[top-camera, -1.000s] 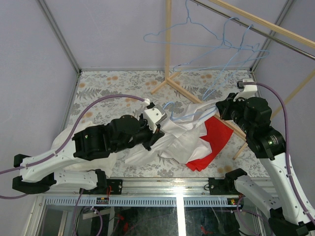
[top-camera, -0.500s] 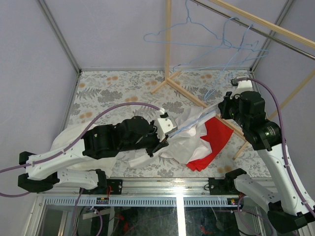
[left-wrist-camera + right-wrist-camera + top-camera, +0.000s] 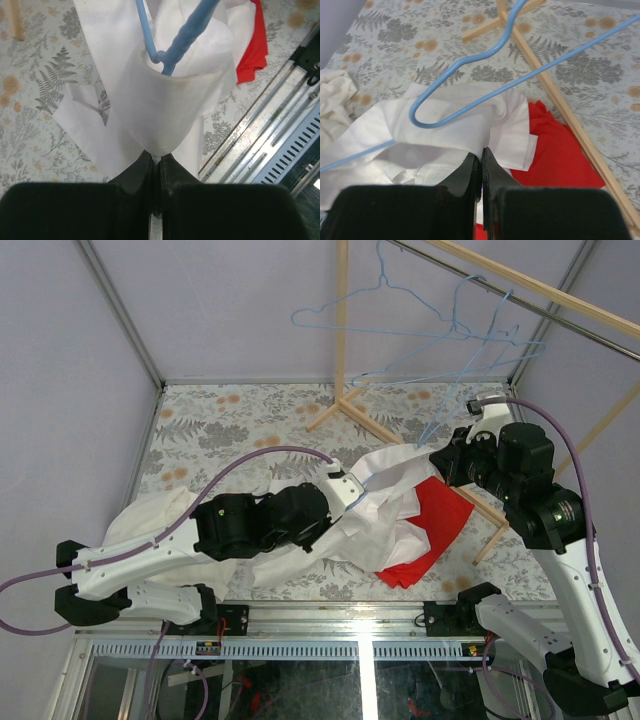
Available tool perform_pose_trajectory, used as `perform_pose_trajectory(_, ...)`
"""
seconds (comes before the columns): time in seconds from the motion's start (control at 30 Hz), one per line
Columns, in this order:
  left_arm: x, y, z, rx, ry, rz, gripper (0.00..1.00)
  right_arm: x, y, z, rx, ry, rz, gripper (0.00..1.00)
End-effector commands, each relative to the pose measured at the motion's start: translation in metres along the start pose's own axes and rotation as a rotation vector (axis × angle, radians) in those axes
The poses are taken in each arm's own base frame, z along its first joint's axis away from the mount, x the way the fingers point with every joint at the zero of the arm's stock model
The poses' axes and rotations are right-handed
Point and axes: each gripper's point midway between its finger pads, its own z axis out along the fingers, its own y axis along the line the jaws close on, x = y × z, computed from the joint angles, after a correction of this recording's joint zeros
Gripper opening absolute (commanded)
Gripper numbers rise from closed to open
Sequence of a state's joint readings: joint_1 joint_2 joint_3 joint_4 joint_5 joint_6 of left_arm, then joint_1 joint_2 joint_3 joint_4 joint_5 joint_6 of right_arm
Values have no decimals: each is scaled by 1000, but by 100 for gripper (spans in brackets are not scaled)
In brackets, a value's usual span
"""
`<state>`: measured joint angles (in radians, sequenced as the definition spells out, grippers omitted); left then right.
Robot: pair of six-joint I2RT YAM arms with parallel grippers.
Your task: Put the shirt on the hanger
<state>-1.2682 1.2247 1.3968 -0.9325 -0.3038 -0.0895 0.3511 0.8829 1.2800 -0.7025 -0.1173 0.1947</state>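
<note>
The white shirt (image 3: 385, 502) hangs stretched between my two grippers above the flowered table. My left gripper (image 3: 350, 490) is shut on a fold of its fabric (image 3: 170, 110), which forms a loop in front of the jaws. A blue wire hanger (image 3: 182, 37) runs down into that loop. In the right wrist view the hanger's shoulder end lies over the shirt (image 3: 455, 130), just ahead of my right gripper (image 3: 481, 152). That gripper (image 3: 440, 455) is shut on a shirt edge. My left gripper (image 3: 156, 157) shows white cloth pinched between closed jaws.
A red cloth (image 3: 435, 525) lies under the shirt's right side. An off-white garment (image 3: 150, 520) is heaped at the left by my left arm. A wooden rack (image 3: 345, 340) stands at the back with more blue hangers (image 3: 400, 325) on its rail; its base bar (image 3: 560, 105) crosses the table.
My left arm has moved down, carrying its shirt fold lower. The right gripper shifted slightly. Both stayed shut.
</note>
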Motion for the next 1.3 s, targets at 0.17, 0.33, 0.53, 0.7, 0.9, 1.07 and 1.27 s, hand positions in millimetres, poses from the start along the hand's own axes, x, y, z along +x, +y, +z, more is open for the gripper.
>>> perform_pose_trajectory(0.17,-20,22,-11,-118,-96,-77,0,-52,23,-47,-81,-201,13,0)
perform_pose_trajectory(0.33,-8,10,-4,-52,-52,-34,0,-98,19,-72,-18,-329,4,0)
perform_pose_trajectory(0.53,11,-18,-5,120,-11,38,0,-117,-15,-66,179,-328,-37,0)
perform_pose_trajectory(0.7,15,-12,-13,101,-35,29,0,-106,-20,-58,196,-288,-69,0)
perform_pose_trajectory(0.9,-4,23,-22,-105,-127,-112,0,-77,20,-59,-62,-265,-156,0)
perform_pose_trajectory(1.07,-28,45,-40,-215,-216,-210,0,-46,65,-63,-344,-218,-161,1)
perform_pose_trajectory(1.27,-60,28,-69,-45,-366,-218,0,-6,50,-35,-287,-74,-74,1)
